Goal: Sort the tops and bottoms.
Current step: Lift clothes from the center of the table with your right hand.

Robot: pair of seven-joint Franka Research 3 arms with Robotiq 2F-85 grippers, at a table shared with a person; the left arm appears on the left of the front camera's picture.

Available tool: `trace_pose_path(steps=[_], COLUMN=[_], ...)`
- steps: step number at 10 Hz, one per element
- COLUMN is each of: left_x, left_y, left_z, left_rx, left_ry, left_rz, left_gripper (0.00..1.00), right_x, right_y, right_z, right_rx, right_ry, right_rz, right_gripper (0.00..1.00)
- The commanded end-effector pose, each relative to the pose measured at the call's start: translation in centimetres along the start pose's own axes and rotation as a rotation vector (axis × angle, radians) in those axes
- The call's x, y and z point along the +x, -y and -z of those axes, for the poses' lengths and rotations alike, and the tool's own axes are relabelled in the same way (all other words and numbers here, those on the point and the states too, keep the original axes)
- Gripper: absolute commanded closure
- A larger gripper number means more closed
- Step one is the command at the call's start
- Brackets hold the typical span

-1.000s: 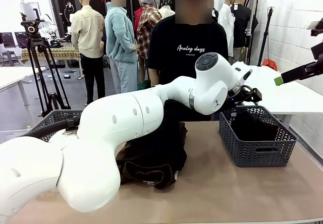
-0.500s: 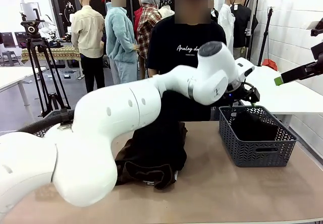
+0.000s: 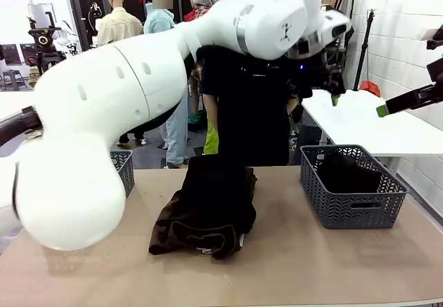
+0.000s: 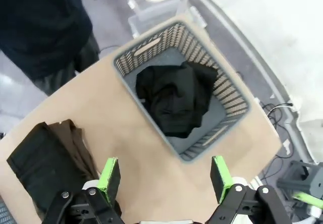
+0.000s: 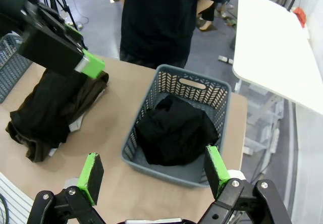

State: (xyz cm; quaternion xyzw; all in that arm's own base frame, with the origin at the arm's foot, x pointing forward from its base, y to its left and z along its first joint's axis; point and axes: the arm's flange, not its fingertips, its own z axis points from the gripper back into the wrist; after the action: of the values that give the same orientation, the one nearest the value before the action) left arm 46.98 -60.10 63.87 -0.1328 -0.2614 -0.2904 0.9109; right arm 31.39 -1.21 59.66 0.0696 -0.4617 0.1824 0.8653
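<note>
One of the bottoms, a plain black garment (image 4: 176, 100), lies bunched inside the right grey basket (image 4: 146, 47). A pile of dark brown and black cloth (image 3: 208, 207) sits mid-table. My left gripper (image 4: 164, 178) hangs open and empty high above the basket, with its arm (image 3: 208, 51) raised across the scene. My right gripper (image 5: 153, 173) is open and empty, looking down on the same basket (image 5: 151, 100), black garment (image 5: 174, 130) and pile (image 5: 53, 110). The tops are hidden; a pale sliver (image 5: 75, 126) peeks from under the pile.
A second grey basket (image 3: 122, 169) stands at the table's left. A person in a black T-shirt (image 3: 249, 106) stands at the far side. A white table (image 3: 374, 124) lies beyond the right basket. Bare tabletop (image 3: 311, 258) runs along the front.
My left arm has swung upward, lifting its open gripper from just over the right basket to well above it. The garments and the right gripper have stayed put.
</note>
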Motion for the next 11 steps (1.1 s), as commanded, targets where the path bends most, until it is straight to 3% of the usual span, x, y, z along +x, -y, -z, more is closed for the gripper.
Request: trace_pose_path(steps=[1,2,3,9,10,11], left_x=[-13.2,-13.7,0.3,0.3,-2.2,-5.1], left_y=[-3.2,-3.6,0.9,1.0,-1.8,-4.7], left_z=[-1.3,-1.2,-1.3,-1.0,-2.1,-3.7], left_rx=[-0.158,-0.17,-0.056,-0.073,0.083,0.097], left_ry=[0.062,0.101,0.032,0.032,-0.034,-0.081], left_rz=[0.054,0.007,0.019,0.019,0.051,0.045], left_gripper=[0.07,0.07,0.07,0.07,0.07,0.07], right_x=[0.0,0.0,0.0,0.0,0.0,0.0], right_y=[-0.1,-0.1,-0.1,-0.1,-0.1,-0.1], right_z=[0.1,0.1,0.1,0.1,0.1,0.1], right_rx=[-0.003,-0.003,-0.003,-0.003,-0.003,-0.003], right_ry=[-0.003,-0.003,-0.003,-0.003,-0.003,-0.003], right_rz=[-0.005,-0.005,-0.005,-0.005,-0.005,-0.005], right_gripper=[0.0,0.0,0.0,0.0,0.0,0.0])
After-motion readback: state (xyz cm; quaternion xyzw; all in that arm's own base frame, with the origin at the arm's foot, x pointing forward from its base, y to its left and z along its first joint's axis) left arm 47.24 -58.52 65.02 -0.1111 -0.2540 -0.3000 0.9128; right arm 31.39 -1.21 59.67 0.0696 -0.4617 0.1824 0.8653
